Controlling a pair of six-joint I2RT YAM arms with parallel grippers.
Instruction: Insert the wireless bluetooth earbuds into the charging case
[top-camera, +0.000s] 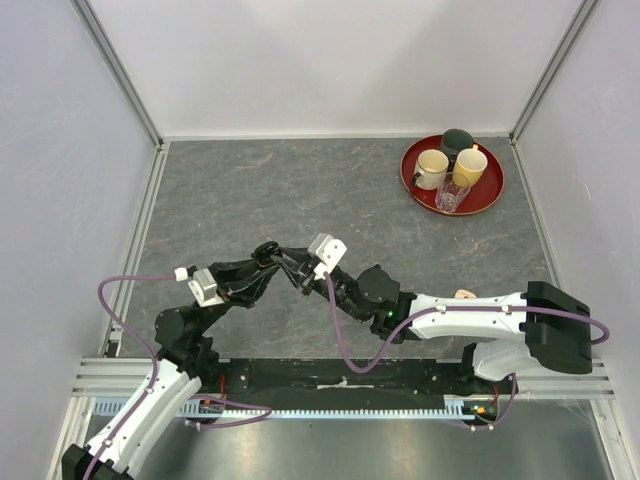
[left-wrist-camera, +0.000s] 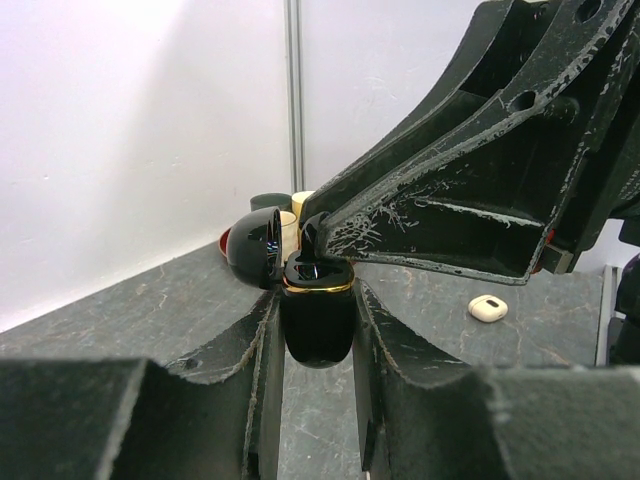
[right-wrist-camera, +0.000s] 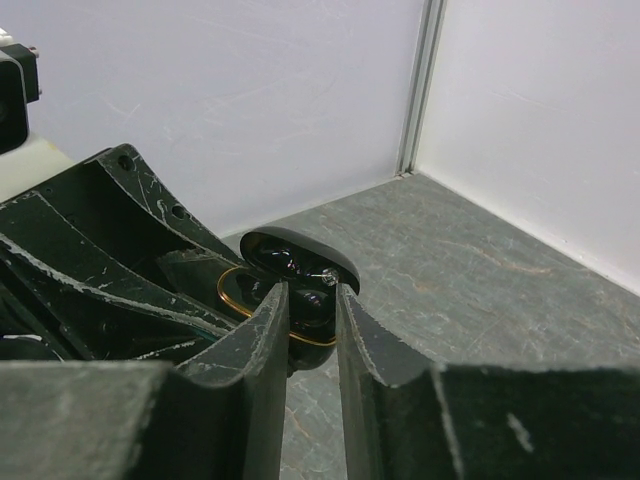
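Two grippers: brought tip to tip above the middle of the table (top-camera: 300, 190).
Left gripper (left-wrist-camera: 318, 300): fingers (left-wrist-camera: 390, 340) are clamped on both sides of the case (left-wrist-camera: 318, 335), which is held upright off the table.
Case: black and glossy, with a gold rim at the mouth; the lid (left-wrist-camera: 252, 245) is swung open to the far side.
Right gripper (right-wrist-camera: 312, 300): fingers (right-wrist-camera: 255, 340) are drawn near together, with only a narrow slit left between them; the tips are set right at the case mouth. Whether a bud is pinched there cannot be told.
Cream oval object: laid on the table beside the right arm, well apart from the case.
Tray (top-camera: 484, 203): red, placed in the far right corner, with cups (top-camera: 470, 165) stood on it.
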